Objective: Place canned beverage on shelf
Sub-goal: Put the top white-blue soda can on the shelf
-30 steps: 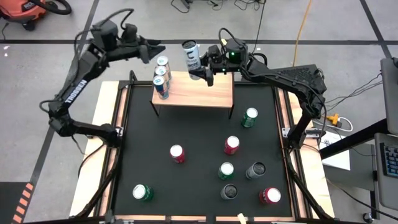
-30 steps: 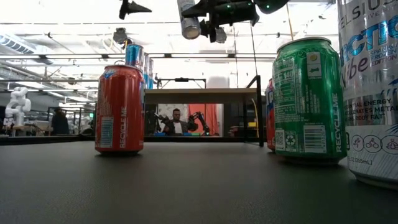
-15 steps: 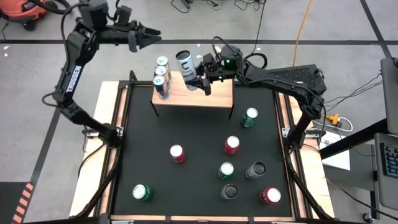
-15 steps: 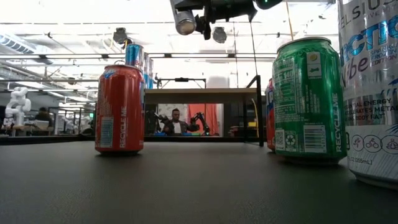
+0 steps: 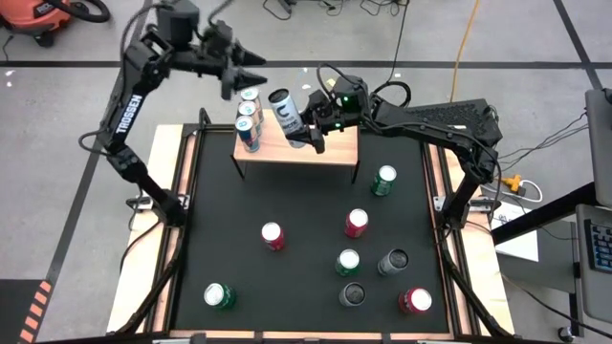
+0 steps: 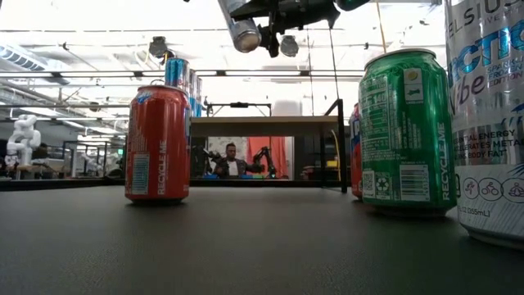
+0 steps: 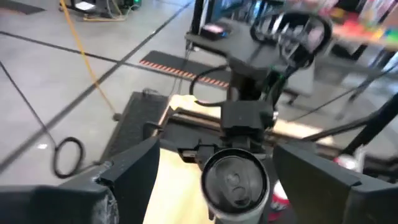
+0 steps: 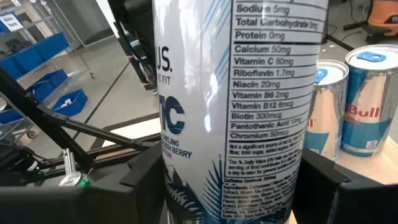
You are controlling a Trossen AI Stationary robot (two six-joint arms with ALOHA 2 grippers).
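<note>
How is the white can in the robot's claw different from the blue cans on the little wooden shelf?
The white can hangs tilted in the right gripper, above the shelf; the blue cans stand upright on it. The white can is bigger and white, the blue cans blue and silver. All are drink cans.

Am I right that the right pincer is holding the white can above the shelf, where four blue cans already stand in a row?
Not quite: the high view shows three blue cans on the shelf, not four. The rest holds: the right pincer holds the white can above it.
</note>
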